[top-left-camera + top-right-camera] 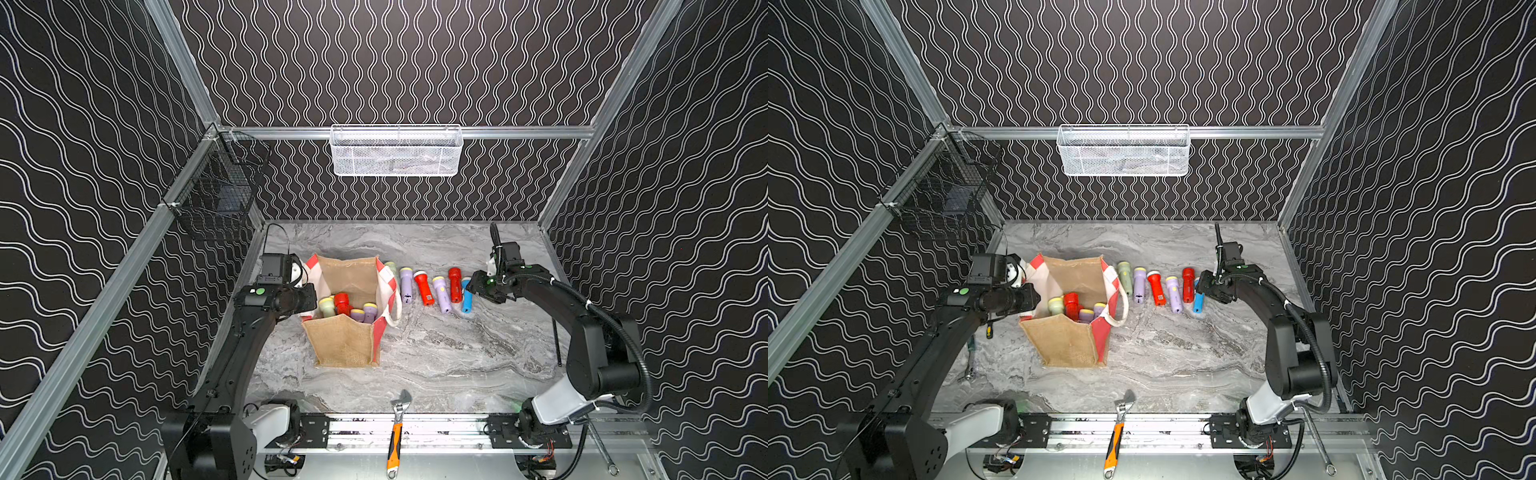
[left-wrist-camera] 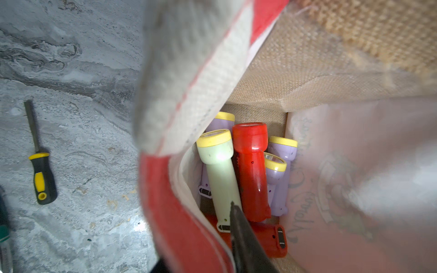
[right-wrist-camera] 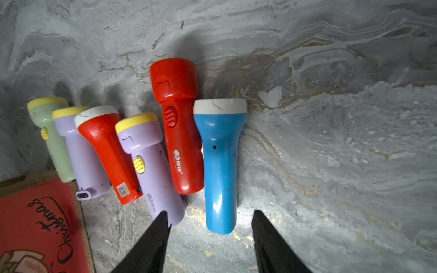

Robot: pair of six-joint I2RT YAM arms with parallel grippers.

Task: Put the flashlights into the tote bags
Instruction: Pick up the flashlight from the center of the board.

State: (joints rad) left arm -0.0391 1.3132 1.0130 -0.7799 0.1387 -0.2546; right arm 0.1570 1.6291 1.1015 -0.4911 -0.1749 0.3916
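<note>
The tan jute tote bag (image 1: 345,340) (image 1: 1067,343) stands open left of centre. Inside it lie several flashlights: a pale green one (image 2: 220,170), a red one (image 2: 250,165) and lilac ones (image 2: 281,151). My left gripper (image 1: 311,304) (image 2: 201,236) is part open astride the bag's red-and-white left side panel (image 2: 184,71); one finger (image 2: 238,227) shows inside the bag. To the bag's right, a row of flashlights lies on the table, ending in a red one (image 3: 179,127) and a blue one (image 1: 466,297) (image 3: 220,165). My right gripper (image 1: 473,286) (image 3: 210,214) is open, its tips on either side of the blue one's tail.
An orange-handled wrench (image 1: 397,432) lies across the front rail and a spanner (image 1: 600,446) lies at the front right. A black-and-yellow-handled tool (image 2: 40,170) lies left of the bag. A white mesh basket (image 1: 397,151) and a black wire basket (image 1: 216,195) hang on the walls.
</note>
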